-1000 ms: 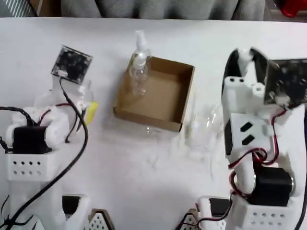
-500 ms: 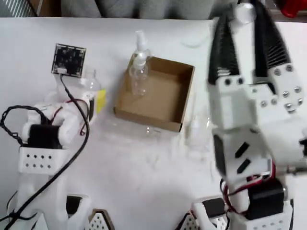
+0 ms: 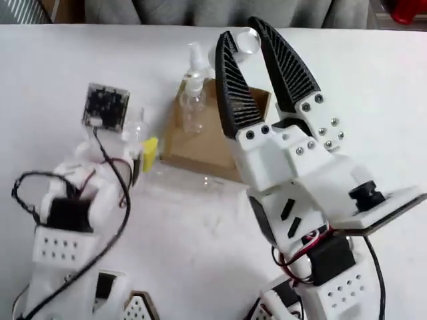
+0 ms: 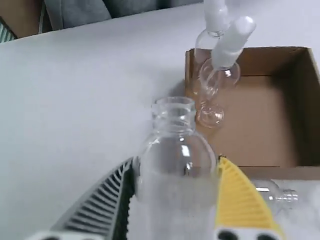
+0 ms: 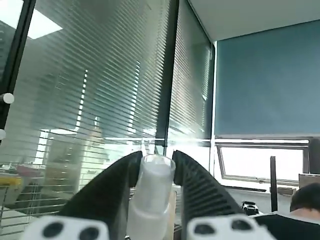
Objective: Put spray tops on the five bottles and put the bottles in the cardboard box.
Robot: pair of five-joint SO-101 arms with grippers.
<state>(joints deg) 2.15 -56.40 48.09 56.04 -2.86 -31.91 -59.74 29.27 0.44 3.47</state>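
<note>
Overhead, the left fingers point(image 3: 150, 153) clench an upright topless bottle point(image 3: 138, 127) just left of the cardboard box point(image 3: 200, 137). Two capped bottles point(image 3: 193, 93) lean at its far corner. The right fingers point(image 3: 233, 87) hang above the box, gripping a spray top point(image 3: 248, 41). From the left wrist, grey and yellow fingers point(image 4: 240, 205) clamp that bottle point(image 4: 175, 160) against the pale worktop point(image 4: 75, 100). From the right wrist, the fingers point(image 5: 205, 200) pinch the white spray top point(image 5: 150, 195).
</note>
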